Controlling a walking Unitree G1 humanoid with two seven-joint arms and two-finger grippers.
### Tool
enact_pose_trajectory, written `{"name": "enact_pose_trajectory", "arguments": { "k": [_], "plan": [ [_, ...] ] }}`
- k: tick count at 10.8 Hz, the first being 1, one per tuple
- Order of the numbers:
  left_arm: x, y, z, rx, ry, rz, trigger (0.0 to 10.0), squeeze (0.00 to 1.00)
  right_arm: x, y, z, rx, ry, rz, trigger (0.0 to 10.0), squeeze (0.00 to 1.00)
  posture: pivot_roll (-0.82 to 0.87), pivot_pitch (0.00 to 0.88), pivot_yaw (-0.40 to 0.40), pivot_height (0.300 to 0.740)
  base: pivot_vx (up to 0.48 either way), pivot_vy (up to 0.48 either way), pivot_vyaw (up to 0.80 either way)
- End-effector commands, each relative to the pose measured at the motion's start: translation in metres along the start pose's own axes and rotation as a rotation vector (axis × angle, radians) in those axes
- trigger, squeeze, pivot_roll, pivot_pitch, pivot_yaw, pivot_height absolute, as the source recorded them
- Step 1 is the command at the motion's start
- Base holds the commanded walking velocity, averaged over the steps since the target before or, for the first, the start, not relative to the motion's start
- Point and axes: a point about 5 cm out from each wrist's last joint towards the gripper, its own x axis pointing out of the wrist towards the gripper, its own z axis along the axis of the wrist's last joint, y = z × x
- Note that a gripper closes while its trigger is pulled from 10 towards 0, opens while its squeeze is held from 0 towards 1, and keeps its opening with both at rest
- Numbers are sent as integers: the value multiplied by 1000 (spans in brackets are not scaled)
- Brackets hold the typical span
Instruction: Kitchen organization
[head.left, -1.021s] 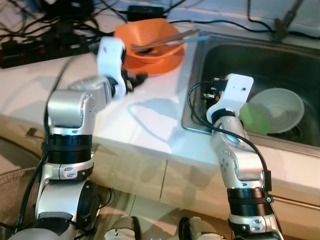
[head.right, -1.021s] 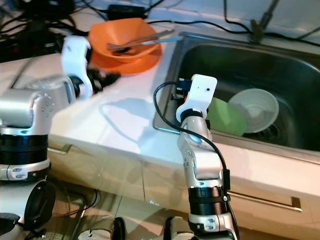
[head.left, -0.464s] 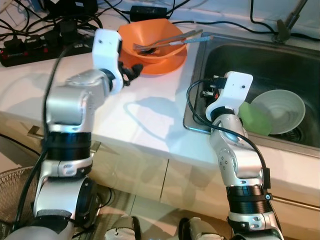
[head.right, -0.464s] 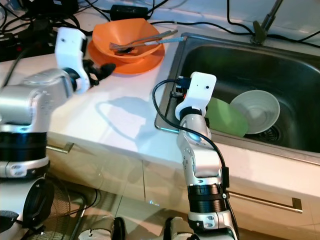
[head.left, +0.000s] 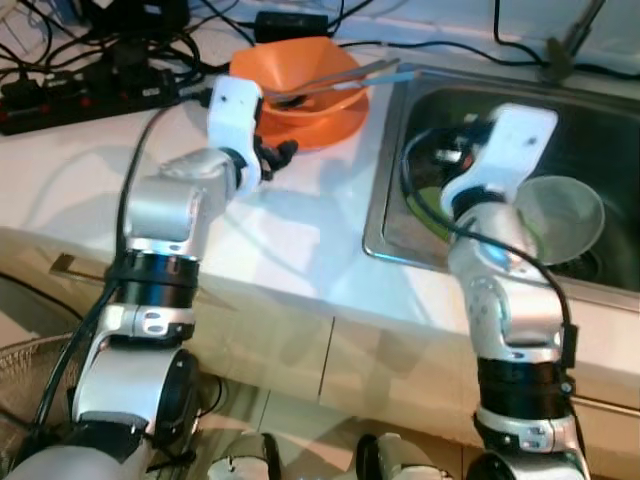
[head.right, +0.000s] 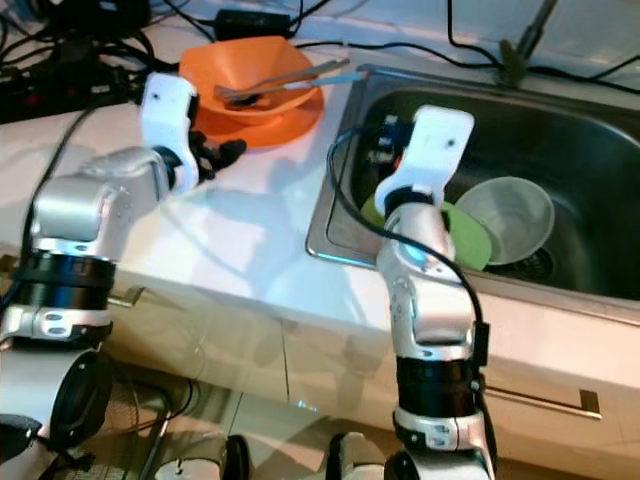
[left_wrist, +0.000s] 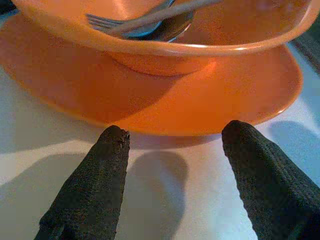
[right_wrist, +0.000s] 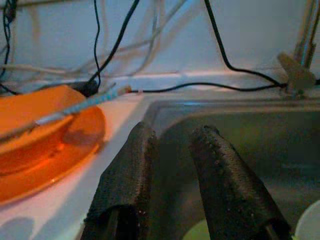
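Observation:
An orange bowl (head.left: 296, 62) sits on an orange plate (head.left: 330, 122) at the back of the white counter. A fork (left_wrist: 145, 20) and a blue-handled utensil (head.left: 390, 74) lie in the bowl. My left gripper (left_wrist: 172, 145) is open, low on the counter, its fingertips at the plate's (left_wrist: 210, 95) near rim, one to each side, with nothing held. My right gripper (right_wrist: 172, 135) hangs over the steel sink (head.left: 600, 130), its fingers a narrow gap apart and empty. In the sink lie a green plate (head.right: 462, 238) and a white bowl (head.right: 512, 208), below the right wrist.
A black power strip (head.left: 60, 100) and tangled cables lie at the counter's back left. A faucet (head.left: 565, 50) rises behind the sink. The counter's front edge (head.left: 300, 300) runs above cabinet drawers. A wire basket (head.left: 20, 380) stands on the floor at left.
My right arm rose and swung right, further over the sink. My left gripper moved right and down, up to the orange plate's rim.

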Motion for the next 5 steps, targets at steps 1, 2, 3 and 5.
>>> {"name": "enact_pose_trajectory", "arguments": {
  "k": [1, 2, 3, 5],
  "plan": [
    [2, -3, 6, 21, -17, -10, 10000, 0, -1, -1, 3, 8, 1, -3, 10000, 0, -108, 141, -31, 719, 0, 0, 0],
    [6, -3, 12, 34, -29, -16, 10000, 0, -3, -1, 1, 10, 16, -5, 10000, 0, -105, 141, -26, 719, 0, 0, 0],
    [7, -4, 17, 50, -39, -20, 10000, 0, -5, -1, 0, 14, 22, -7, 10000, 0, -103, 143, -22, 719, 0, 0, 0],
    [9, -3, 26, 67, -52, -21, 10000, 0, -7, 1, -2, 21, 30, -10, 10000, 0, -102, 142, -11, 719, 0, 0, 0]
  ]
}}
